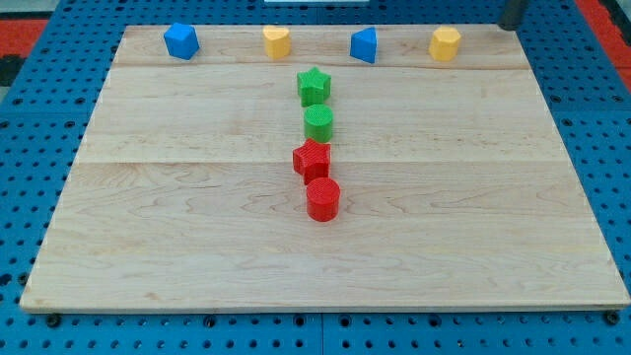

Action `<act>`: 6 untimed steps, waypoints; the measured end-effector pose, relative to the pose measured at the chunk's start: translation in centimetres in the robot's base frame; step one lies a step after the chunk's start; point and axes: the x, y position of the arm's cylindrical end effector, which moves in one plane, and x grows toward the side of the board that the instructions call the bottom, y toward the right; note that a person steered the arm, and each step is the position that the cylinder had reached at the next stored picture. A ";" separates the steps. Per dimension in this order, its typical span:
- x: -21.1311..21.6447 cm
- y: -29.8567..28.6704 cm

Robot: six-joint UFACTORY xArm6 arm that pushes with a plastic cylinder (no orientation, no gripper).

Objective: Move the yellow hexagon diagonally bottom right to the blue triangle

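Observation:
The yellow hexagon (445, 43) sits near the board's top edge, toward the view's right. The blue triangle (364, 45) sits just left of it in the same top row, with a small gap between them. My tip (509, 26) shows at the view's top right corner, a dark rod end at the board's top edge, to the right of and slightly above the yellow hexagon, touching no block.
A blue block (181, 41) and a yellow block (277, 42) sit further left in the top row. A green star (314, 86), green cylinder (318, 123), red star (312, 159) and red cylinder (322, 199) form a column down the wooden board (148, 247).

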 end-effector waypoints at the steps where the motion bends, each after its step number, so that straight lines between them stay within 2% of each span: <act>1: 1.8 -3.1; 2: 5.1 -3.1; 3: 5.2 -4.2; 5: -0.1 -0.4; 6: -0.3 -0.5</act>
